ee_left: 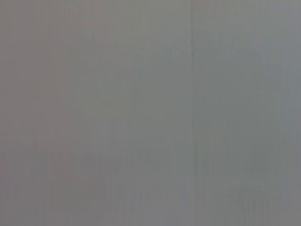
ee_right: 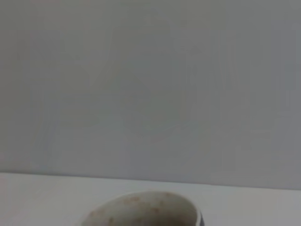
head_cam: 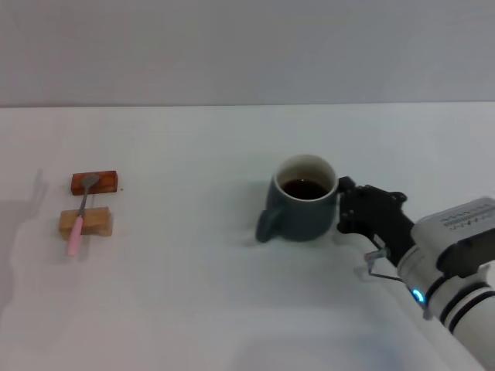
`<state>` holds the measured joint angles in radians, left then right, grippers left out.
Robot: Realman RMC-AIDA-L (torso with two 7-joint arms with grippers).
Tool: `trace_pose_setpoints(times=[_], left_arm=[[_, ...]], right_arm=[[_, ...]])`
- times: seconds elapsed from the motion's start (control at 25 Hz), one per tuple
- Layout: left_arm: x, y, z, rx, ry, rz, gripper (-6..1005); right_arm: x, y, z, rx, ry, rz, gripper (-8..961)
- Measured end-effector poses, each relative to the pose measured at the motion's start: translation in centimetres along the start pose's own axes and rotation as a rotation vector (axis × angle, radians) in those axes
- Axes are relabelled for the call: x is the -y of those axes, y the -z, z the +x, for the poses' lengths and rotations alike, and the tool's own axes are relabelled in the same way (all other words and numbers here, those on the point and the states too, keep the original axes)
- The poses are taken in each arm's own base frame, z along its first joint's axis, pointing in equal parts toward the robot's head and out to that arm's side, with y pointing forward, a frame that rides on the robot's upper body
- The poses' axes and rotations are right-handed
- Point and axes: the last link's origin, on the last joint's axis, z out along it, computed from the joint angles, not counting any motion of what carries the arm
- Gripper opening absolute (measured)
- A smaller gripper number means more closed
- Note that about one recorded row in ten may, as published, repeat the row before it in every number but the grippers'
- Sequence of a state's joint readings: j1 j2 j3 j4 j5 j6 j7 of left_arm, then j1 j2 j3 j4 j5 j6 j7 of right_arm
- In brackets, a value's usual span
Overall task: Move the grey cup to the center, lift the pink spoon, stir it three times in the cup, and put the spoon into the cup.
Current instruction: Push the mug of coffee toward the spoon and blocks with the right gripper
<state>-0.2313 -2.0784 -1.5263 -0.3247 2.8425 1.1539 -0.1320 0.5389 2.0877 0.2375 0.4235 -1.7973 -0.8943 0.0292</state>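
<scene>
Grey cup [head_cam: 303, 199]: rounded dark blue-grey ceramic mug, pale cream inside and at the rim, dark liquid visible within. It stands upright on the white tabletop [head_cam: 193, 309], a little right of the middle of the head view. Its loop handle points toward the robot's left and slightly toward the camera. No brand, label or readable writing on the cup; faint dark marks on the right arm's white housing are too small to read.

Right gripper [head_cam: 345, 209]: black, reaching in low from the right edge of the head view, forearm angled up and leftward across the table. Its black fingers [head_cam: 346, 185] lie against the cup's right side, on the far side from the handle. Whether they clamp the wall or merely rest beside it cannot be told. A small blue light shows on the white wrist section.

Right wrist view: only the cream rim and inner wall of the cup [ee_right: 146, 209] at the lower edge, grey wall behind.

Pink spoon [head_cam: 80, 217]: slim, pale pink handle, grey metal bowl. It lies well apart from the cup, far to the robot's left, bridging two small wooden blocks: bowl on the reddish-brown block [head_cam: 94, 182], handle across the tan block [head_cam: 85, 222], handle end overhanging toward the camera.

Left gripper: not seen in any view; left wrist view shows only plain grey.
</scene>
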Motion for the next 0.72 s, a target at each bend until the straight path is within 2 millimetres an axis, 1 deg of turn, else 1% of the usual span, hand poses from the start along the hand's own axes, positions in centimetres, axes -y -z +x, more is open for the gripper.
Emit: trace_pose_setpoints(times=[0.04,0.08,0.24,0.36,0.6,0.64,0.68,0.72], left_arm=[[0.0,0.0,0.0,0.000,0.000,0.000,797],[0.0,0.0,0.0,0.000,0.000,0.000,796],[0.0,0.0,0.0,0.000,0.000,-0.001,795],[0.0,0.0,0.0,0.000,0.000,-0.001,793],[0.0,0.1,0.0,-0.005,-0.001,-0.001,791],[0.0,0.1,0.0,-0.004,-0.001,-0.003,790],[0.0,0.1,0.0,-0.004,-0.001,-0.004,790],[0.0,0.2,0.0,-0.004,0.000,-0.004,789]], right_arm=[[-0.7,-0.2,0.0,-0.007,0.008,-0.028,-2],[-0.7,-0.2,0.0,-0.007,0.008,-0.028,-2],[-2.0,-0.5,-0.1,-0.017,0.024,-0.085,-1],[-2.0,-0.4,-0.1,-0.018,0.021,-0.084,-1],[-0.2,-0.3,0.0,-0.018,0.014,-0.015,-1],[0.4,-0.4,-0.1,-0.016,0.012,0.010,-1],[0.4,-0.4,-0.1,-0.016,0.012,0.010,-1],[0.9,-0.6,-0.3,-0.012,0.011,0.027,-1]])
